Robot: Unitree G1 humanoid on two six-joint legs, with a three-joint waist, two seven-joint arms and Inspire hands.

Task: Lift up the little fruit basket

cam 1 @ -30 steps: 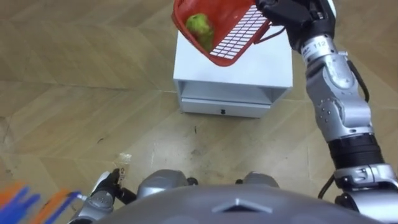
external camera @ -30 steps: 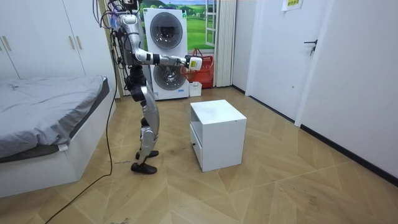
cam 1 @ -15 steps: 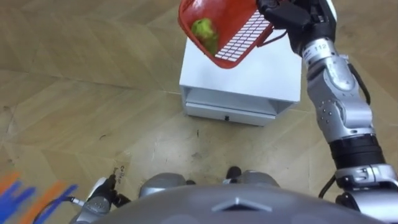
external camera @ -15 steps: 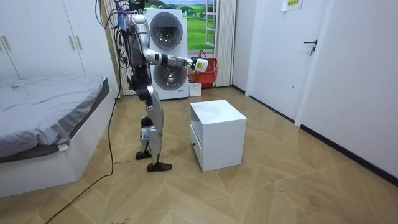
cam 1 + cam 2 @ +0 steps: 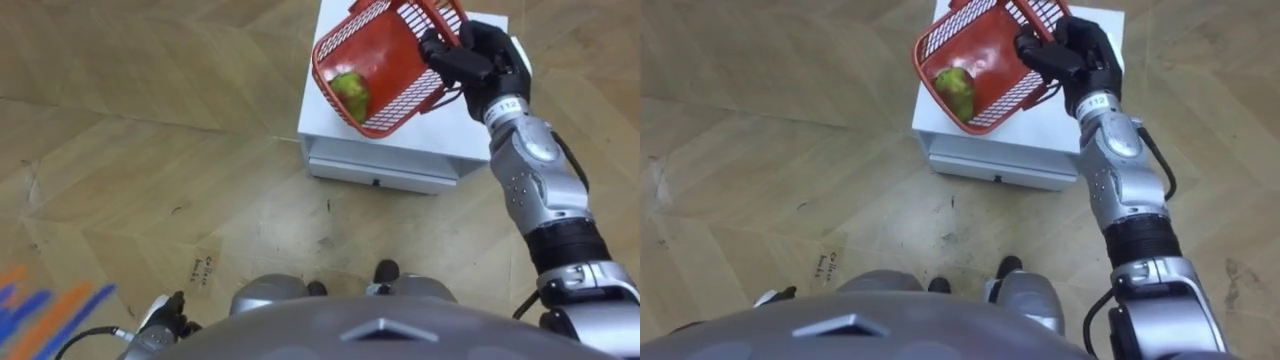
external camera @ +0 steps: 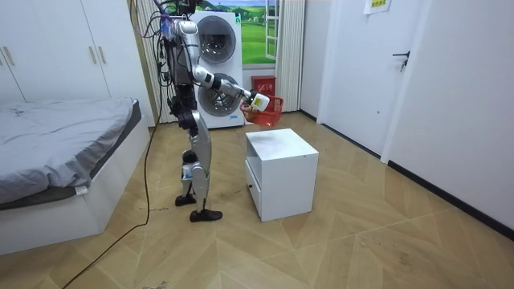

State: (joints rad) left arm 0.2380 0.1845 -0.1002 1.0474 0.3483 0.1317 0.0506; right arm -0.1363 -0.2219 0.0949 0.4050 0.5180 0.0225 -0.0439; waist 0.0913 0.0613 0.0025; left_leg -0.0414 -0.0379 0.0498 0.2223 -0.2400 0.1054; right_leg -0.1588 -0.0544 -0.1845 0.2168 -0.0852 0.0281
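A red plastic fruit basket point(image 5: 390, 55) hangs tilted in the air over the white cabinet point(image 5: 440, 140), with a green fruit point(image 5: 350, 92) lying in its lower corner. My right hand point(image 5: 472, 60) is shut on the basket's rim or handle at its right side, arm stretched forward. In the room view I stand beside the cabinet point(image 6: 281, 160), on the room view's left, holding the basket point(image 6: 269, 112) out above its far edge. My left hand point(image 5: 165, 318) hangs low at the lower left by my side.
The cabinet has a drawer front point(image 5: 380, 175) facing me. Wooden floor lies all around it. A bed point(image 6: 64, 152) stands behind me, stacked washing machines point(image 6: 213, 64) by the wall. Blue and orange stripes point(image 5: 45, 310) show at the lower left.
My right arm has come down, lowering the basket toward the cabinet top with the fruit still inside. I have stepped nearer the cabinet, and the eye view has shifted.
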